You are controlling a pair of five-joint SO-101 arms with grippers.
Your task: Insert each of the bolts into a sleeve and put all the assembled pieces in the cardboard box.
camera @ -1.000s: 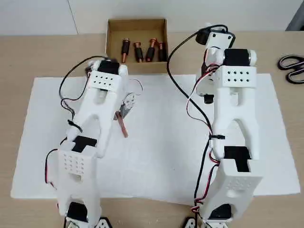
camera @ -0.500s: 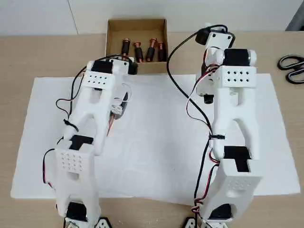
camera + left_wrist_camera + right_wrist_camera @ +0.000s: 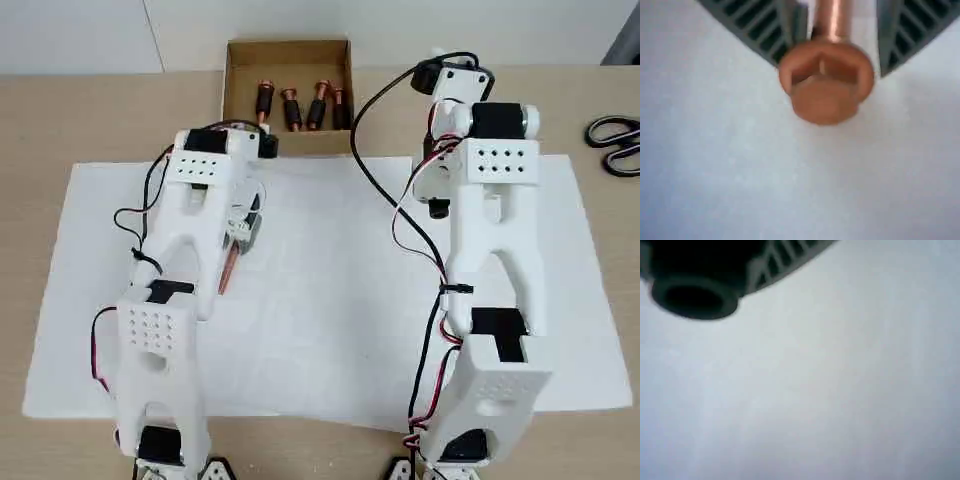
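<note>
Copper bolt [image 3: 826,85] is clamped by its shank in the left claw [image 3: 837,35], head poking out beyond it, above the white paper [image 3: 330,330] on the bench [image 3: 100,110]. The right claw [image 3: 436,190] is closed on a black sleeve [image 3: 695,297], well apart from the bolt. Four finished pieces [image 3: 292,108] lie in the cardboard box [image 3: 288,44]. With the head leading, little shank may be free to enter; a smooth shank could also swivel, jamming at the sleeve's mouth.
</note>
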